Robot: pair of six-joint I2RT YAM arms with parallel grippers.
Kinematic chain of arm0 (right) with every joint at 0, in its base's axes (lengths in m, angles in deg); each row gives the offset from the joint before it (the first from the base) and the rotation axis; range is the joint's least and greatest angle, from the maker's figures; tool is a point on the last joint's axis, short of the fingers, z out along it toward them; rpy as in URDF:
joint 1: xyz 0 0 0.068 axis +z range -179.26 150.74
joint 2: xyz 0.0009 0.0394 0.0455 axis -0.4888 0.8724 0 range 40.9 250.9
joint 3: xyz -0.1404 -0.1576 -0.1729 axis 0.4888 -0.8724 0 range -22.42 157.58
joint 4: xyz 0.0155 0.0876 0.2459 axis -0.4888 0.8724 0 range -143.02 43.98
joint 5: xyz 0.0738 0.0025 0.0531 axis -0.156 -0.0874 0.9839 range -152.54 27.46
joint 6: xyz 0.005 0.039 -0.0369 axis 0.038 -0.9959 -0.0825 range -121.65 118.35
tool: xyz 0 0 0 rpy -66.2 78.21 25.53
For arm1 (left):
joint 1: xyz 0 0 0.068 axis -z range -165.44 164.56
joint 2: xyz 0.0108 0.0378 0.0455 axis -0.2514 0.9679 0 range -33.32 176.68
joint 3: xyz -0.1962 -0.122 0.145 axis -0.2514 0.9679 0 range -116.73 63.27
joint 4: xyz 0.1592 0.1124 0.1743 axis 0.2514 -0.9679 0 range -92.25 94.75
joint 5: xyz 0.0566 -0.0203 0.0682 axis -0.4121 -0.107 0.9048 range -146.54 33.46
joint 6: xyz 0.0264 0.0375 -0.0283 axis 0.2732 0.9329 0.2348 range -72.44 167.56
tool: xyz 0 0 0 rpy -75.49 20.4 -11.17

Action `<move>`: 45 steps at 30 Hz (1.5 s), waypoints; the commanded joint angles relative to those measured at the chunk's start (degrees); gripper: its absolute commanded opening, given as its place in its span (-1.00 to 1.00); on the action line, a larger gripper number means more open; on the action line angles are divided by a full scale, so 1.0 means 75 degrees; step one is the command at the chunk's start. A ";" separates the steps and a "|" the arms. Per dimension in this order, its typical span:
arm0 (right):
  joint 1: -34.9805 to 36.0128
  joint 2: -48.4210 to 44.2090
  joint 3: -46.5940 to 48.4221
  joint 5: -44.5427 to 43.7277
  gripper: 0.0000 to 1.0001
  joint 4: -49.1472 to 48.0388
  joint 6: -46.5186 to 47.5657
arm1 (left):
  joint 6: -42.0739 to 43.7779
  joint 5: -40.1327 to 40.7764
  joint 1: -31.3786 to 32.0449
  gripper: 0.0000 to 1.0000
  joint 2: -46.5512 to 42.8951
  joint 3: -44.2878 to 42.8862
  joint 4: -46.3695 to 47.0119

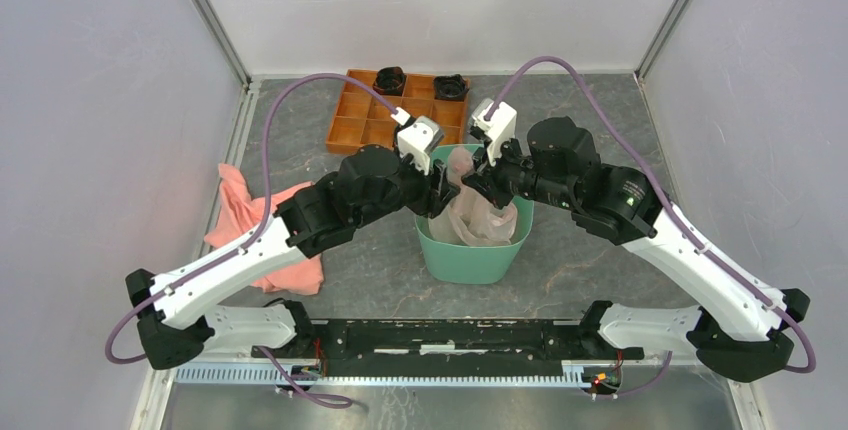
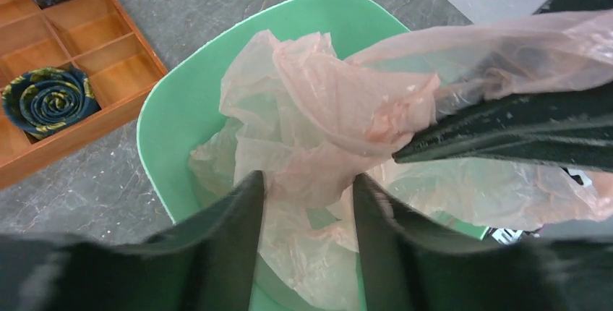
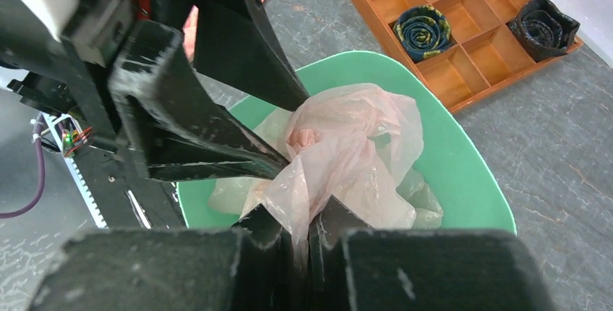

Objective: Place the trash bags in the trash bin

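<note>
The mint-green trash bin (image 1: pixel 470 258) stands at mid-table with a crumpled pale-pink trash bag (image 1: pixel 478 218) partly inside it and bunched above the rim. Both grippers meet over the bin's mouth. My right gripper (image 3: pixel 300 210) is shut on a fold of the trash bag (image 3: pixel 354 137), holding it above the bin (image 3: pixel 463 173). My left gripper (image 2: pixel 307 177) hangs over the left side of the bin's mouth, open, its fingers straddling a hump of the bag film (image 2: pixel 325 101) with a gap on each side. The right gripper's fingers (image 2: pixel 506 134) cross the left wrist view at the right.
An orange compartment tray (image 1: pixel 360 120) with dark rolled items (image 1: pixel 390 80) sits behind the bin. A salmon-pink cloth (image 1: pixel 245 215) lies to the left, partly under the left arm. Grey walls enclose the table on three sides.
</note>
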 commanded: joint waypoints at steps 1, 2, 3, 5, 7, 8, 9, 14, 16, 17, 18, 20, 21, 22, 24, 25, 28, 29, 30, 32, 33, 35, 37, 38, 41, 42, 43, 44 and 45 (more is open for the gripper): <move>-0.0018 -0.0175 0.0091 0.0147 -0.79 -0.0281 -0.0076 | 0.0598 0.0034 0.0013 -0.05 0.0154 -0.0421 0.0066; -0.0015 -0.0195 0.0087 0.0152 -0.76 -0.0280 -0.0077 | 0.0563 0.0029 0.0013 -0.28 0.0134 -0.0395 0.0135; -0.0012 -0.0224 0.0070 0.0103 -0.68 -0.0258 -0.0078 | 0.0445 0.0121 0.0010 -0.51 0.0102 -0.0386 0.0174; -0.0022 -0.0371 -0.0007 -0.0272 -0.32 -0.0184 -0.0091 | 0.0148 0.0409 0.0013 -0.84 -0.0009 -0.0331 0.0192; -0.0017 -0.0594 -0.0163 -0.0782 0.06 -0.0083 -0.0122 | -0.0246 0.0513 0.0013 -0.94 -0.0265 -0.0178 0.0255; -0.0012 -0.0727 -0.0257 -0.0914 0.21 -0.0055 -0.0151 | -0.0455 0.0586 0.0013 -0.95 -0.0424 -0.0079 0.0282; -0.0023 -0.0890 -0.0384 -0.1038 0.38 -0.0037 -0.0209 | -0.0720 0.0734 0.0013 -0.96 -0.0557 0.0035 0.0337; -0.0010 -0.1889 -0.1263 -0.1974 0.94 -0.0265 -0.0818 | -0.1790 0.1255 0.0013 -0.96 -0.1321 0.0614 0.0479; -0.0009 -0.2437 -0.1728 -0.2461 0.96 -0.0556 -0.1068 | -0.2053 0.1312 0.0013 -0.96 -0.1633 0.0868 0.0592; -0.0022 -0.2679 -0.1944 -0.2730 0.96 -0.0714 -0.1174 | -0.2165 0.1411 0.0013 -0.96 -0.1749 0.0950 0.0596; -0.0018 -0.2863 -0.2066 -0.2944 0.96 -0.0785 -0.1281 | -0.2281 0.1470 0.0013 -0.96 -0.1844 0.1006 0.0584; -0.0013 -0.3109 -0.2145 -0.3426 0.96 -0.0757 -0.1459 | -0.2488 0.1510 0.0013 -0.96 -0.1955 0.1082 0.0570; -0.0027 -0.3189 -0.2103 -0.3588 0.96 -0.0687 -0.1574 | -0.2603 0.1525 0.0013 -0.96 -0.2004 0.1110 0.0552; -0.0014 -0.3232 -0.2061 -0.3728 0.96 -0.0591 -0.1709 | -0.2676 0.1591 0.0013 -0.96 -0.2030 0.1124 0.0512; -0.0009 -0.3328 -0.1947 -0.3893 0.96 -0.0294 -0.1936 | -0.2900 0.1704 0.0013 -0.96 -0.2153 0.1146 0.0412; -0.0010 -0.3356 -0.1823 -0.3865 0.96 -0.0169 -0.2018 | -0.2982 0.1709 0.0013 -0.96 -0.2210 0.1181 0.0414; -0.0014 -0.3332 -0.1454 -0.3467 0.96 0.0278 -0.2177 | -0.3214 0.1732 0.0013 -0.96 -0.2388 0.1255 0.0431; -0.0016 -0.3319 -0.1346 -0.3457 0.96 0.0484 -0.2274 | -0.3246 0.1718 0.0013 -0.96 -0.2408 0.1237 0.0418; -0.0012 -0.3370 -0.1390 -0.3443 0.96 0.0677 -0.2349 | -0.3279 0.1670 0.0013 -0.96 -0.2457 0.1223 0.0422; -0.0016 -0.3621 -0.1802 -0.3275 0.96 0.0641 -0.2409 | -0.3342 0.1600 0.0013 -0.96 -0.2538 0.1232 0.0400; -0.0021 -0.3764 -0.2095 -0.2971 0.96 0.0432 -0.2409 | -0.3398 0.1609 0.0013 -0.96 -0.2582 0.1233 0.0366; -0.0017 -0.4091 -0.2675 -0.2475 0.96 -0.0218 -0.2393 | -0.3517 0.1582 0.0007 -0.96 -0.2654 0.1255 0.0346; -0.0021 -0.4274 -0.3216 -0.2310 0.96 -0.0962 -0.2539 | -0.3645 0.1579 0.0007 -0.96 -0.2716 0.1250 0.0352; -0.0017 -0.4323 -0.3424 -0.2274 0.91 -0.1217 -0.2636 | -0.3688 0.1570 0.0010 -0.96 -0.2724 0.1239 0.0364; -0.0013 -0.4423 -0.3741 -0.2458 -0.13 -0.1648 -0.2783 | -0.3894 0.1701 0.0013 -0.96 -0.2714 0.1092 0.0166; -0.0024 -0.4415 -0.3653 -0.2715 -0.42 -0.1539 -0.2755 | -0.3980 0.1783 0.0013 -0.96 -0.2724 0.1031 0.0045; -0.0013 -0.4360 -0.3456 -0.3065 -0.69 -0.1198 -0.2669 | -0.4111 0.1940 0.0013 -0.96 -0.2786 0.0982 -0.0131; -0.0019 -0.4238 -0.3111 -0.3466 -0.93 -0.0684 -0.2562 | -0.4221 0.2105 0.0013 -0.96 -0.2856 0.0924 -0.0341; -0.0014 -0.4097 -0.2837 -0.3751 -0.99 -0.0190 -0.2533 | -0.4319 0.2250 0.0013 -0.96 -0.2950 0.0901 -0.0565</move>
